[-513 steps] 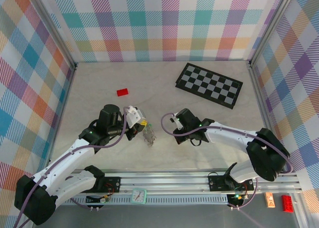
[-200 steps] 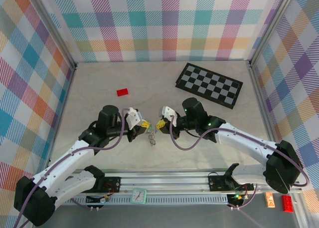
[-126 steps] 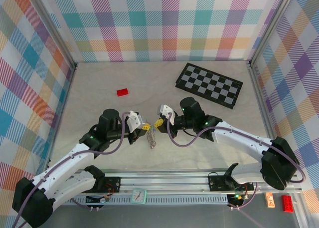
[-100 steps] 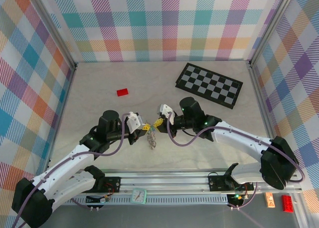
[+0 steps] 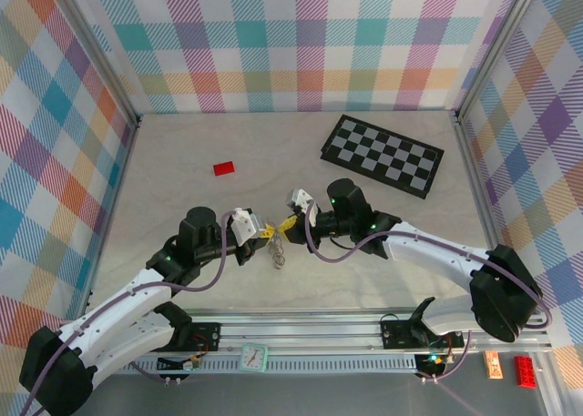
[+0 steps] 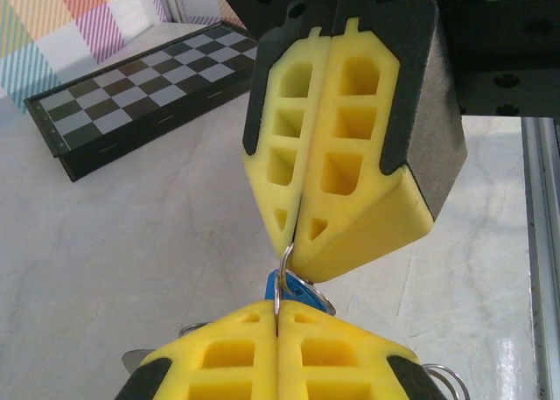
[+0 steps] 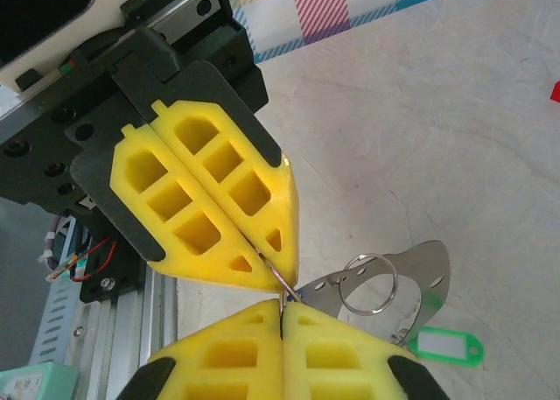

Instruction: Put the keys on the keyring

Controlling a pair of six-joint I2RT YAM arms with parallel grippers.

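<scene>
- Two grippers touch tip to tip at centre frame: the right gripper [image 5: 288, 223] has come across to the left gripper [image 5: 265, 233].
- Both pinch shut on the keyring [image 5: 276, 251]; the blue key [image 6: 293, 287] hangs just below.
- Threading can likely begin.

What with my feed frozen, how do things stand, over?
Left tool, right tool shut, tip to tip, pinching ring. Blue key behind it; green key beside plate. Checkerboard well off.
</scene>
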